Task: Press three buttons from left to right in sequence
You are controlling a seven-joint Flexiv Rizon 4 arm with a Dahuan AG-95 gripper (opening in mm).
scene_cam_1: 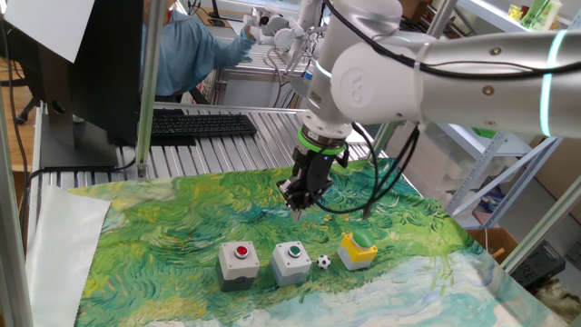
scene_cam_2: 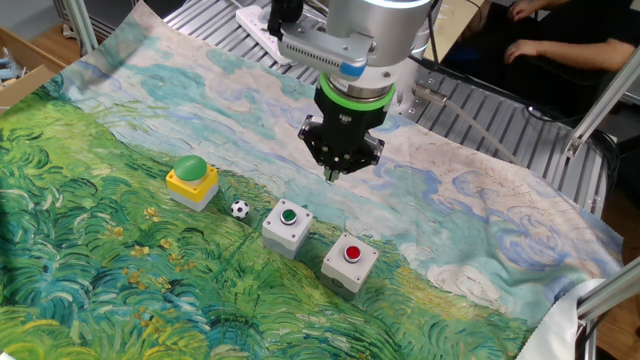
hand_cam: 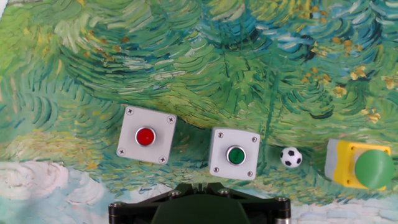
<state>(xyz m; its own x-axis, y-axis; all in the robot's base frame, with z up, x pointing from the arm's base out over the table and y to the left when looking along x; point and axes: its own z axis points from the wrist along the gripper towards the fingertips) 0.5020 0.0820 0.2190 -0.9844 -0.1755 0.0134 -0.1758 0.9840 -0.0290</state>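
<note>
Gripper [scene_cam_1: 298, 211] hovers above the worktop [scene_cam_1: 182, 227], over the row of red button box [scene_cam_1: 238, 262], green button box [scene_cam_1: 291, 259] and yellow box [scene_cam_1: 358, 249]; finger state unclear.

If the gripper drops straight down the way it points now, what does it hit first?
Probably bare painted cloth. The gripper hangs above the button row, nearest the grey box with the green button, but its tip seems short of that box. Depth is uncertain.

On the painted cloth [scene_cam_2: 120, 270], the gripper [scene_cam_2: 333, 172] hangs above and apart from the grey green-button box [scene_cam_2: 288, 226]; the red-button box [scene_cam_2: 350, 263], tiny ball [scene_cam_2: 239, 209] and yellow box [scene_cam_2: 192, 181] flank it.
</note>
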